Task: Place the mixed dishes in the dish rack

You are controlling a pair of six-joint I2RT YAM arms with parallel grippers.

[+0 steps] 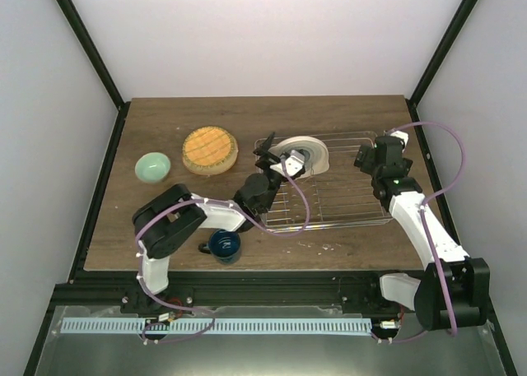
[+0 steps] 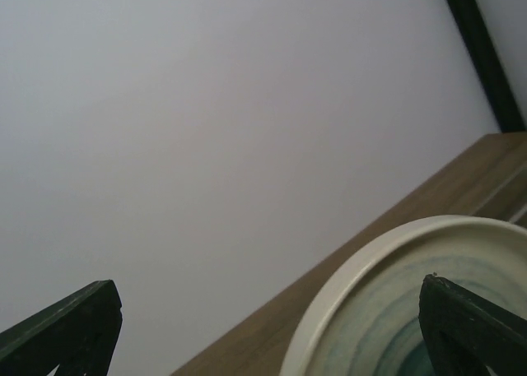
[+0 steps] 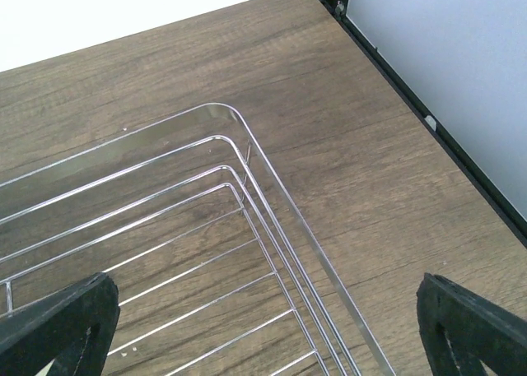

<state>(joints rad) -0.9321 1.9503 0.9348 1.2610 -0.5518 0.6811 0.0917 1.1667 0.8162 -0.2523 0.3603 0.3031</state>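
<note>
1. The left claw (image 2: pixel 265 310) stands wide open, its two dark fingers (image 2: pixel 70 327) at opposite bottom corners of its wrist view, and it grips nothing.
2. The cream plate with teal rings (image 2: pixel 387 310) rises just in front of one of those fingers. Whether that finger touches the plate's face, I cannot tell.
3. From above, the left claw (image 1: pixel 272 156) sits at the left side of that cream plate (image 1: pixel 311 154).
4. The plate stands tilted on edge in the far left part of the dish rack (image 1: pixel 346 225).
5. The right claw (image 3: pixel 263 318) is also spread wide and holds nothing.
6. It hangs over a rounded corner of the rack (image 3: pixel 272 170), with bare wood of the surface (image 3: pixel 370 146) beyond the wire rim.
7. In the overhead view the right claw (image 1: pixel 375 158) is above the rack's far right corner.
8. The rack lies on the right half of the surface (image 1: pixel 165 121).
9. A yellow-orange disc (image 1: pixel 210 148) lies flat left of the rack, toward the far edge, on top of a paler rim.
10. A pale mint bowl (image 1: pixel 153 167) sits near the left edge.
11. A dark blue mug (image 1: pixel 224 244) stands at the near edge, beside the left arm.
</note>
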